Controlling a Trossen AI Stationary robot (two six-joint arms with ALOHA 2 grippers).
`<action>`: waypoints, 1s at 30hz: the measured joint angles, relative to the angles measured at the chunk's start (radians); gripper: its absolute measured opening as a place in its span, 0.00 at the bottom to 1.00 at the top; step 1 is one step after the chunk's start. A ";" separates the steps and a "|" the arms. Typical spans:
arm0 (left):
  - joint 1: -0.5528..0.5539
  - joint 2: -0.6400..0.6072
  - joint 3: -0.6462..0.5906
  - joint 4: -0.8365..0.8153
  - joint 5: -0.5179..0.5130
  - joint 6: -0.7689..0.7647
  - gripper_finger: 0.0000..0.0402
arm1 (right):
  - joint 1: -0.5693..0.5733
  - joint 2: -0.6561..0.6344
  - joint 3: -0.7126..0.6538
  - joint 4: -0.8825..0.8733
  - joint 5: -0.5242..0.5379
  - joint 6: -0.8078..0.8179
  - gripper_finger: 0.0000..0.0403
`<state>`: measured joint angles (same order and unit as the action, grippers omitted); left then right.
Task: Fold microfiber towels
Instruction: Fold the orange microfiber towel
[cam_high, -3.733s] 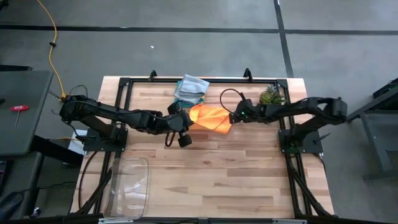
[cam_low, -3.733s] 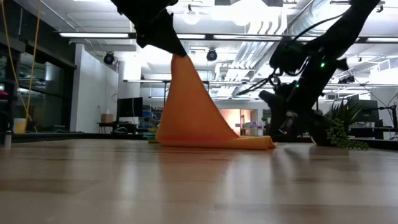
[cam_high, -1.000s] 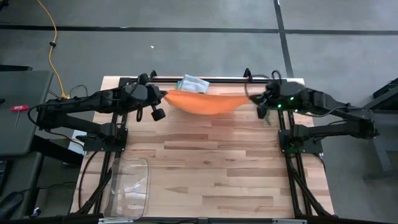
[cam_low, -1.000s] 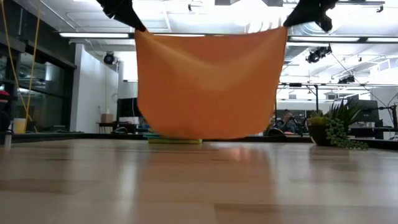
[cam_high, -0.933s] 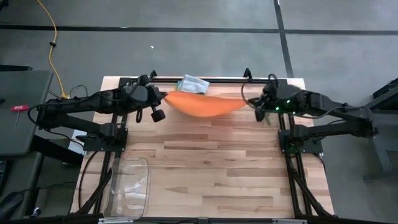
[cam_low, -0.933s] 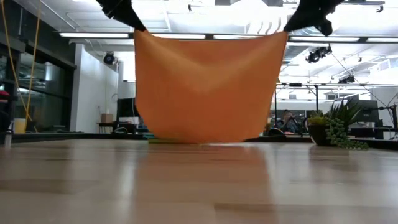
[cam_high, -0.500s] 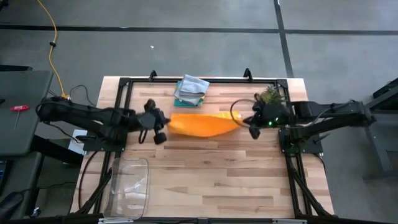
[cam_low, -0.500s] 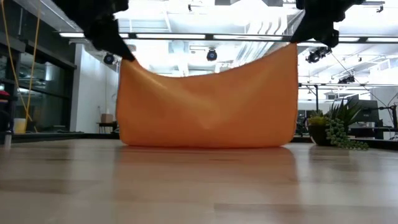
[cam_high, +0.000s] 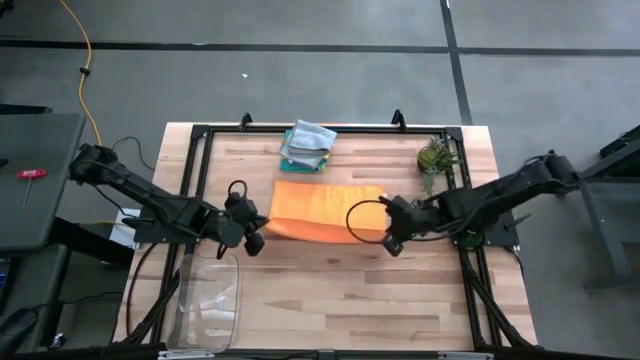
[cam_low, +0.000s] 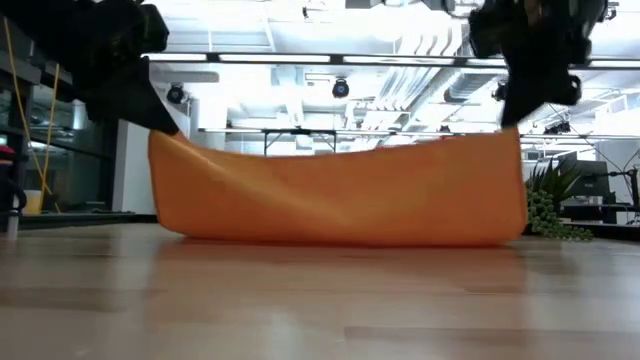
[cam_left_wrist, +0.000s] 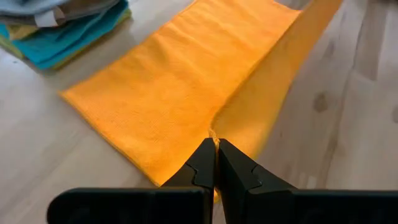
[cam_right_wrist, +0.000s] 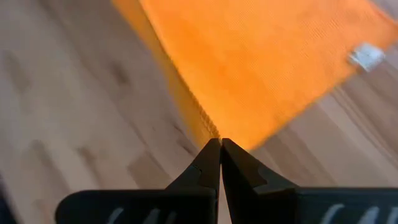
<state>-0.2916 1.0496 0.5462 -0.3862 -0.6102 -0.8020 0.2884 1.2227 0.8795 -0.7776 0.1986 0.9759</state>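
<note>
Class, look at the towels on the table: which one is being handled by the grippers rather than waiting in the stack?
The orange towel. The left gripper and right gripper each pinch a corner, its far part spread on the wood; the other towels sit piled behind it.

The left arm reaches in low from the table's left side, its left gripper (cam_left_wrist: 215, 147) pinched tight on a corner of the orange microfiber towel (cam_high: 325, 211). The right arm stretches in from the right side, its right gripper (cam_right_wrist: 219, 144) likewise clamped on the opposite near corner.
</note>
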 joint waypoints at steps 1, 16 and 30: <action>0.001 0.009 -0.003 0.010 -0.006 0.001 0.00 | -0.004 0.021 0.000 -0.012 0.003 0.019 0.00; 0.360 0.067 -0.005 0.046 -0.027 0.220 0.00 | -0.285 0.120 0.000 -0.032 0.128 0.066 0.00; 0.463 0.109 -0.004 0.051 0.023 0.238 0.00 | -0.400 0.274 0.000 0.029 0.097 -0.008 0.00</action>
<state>0.1716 1.1588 0.5419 -0.3357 -0.5873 -0.5641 -0.1120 1.4964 0.8791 -0.7489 0.2952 0.9676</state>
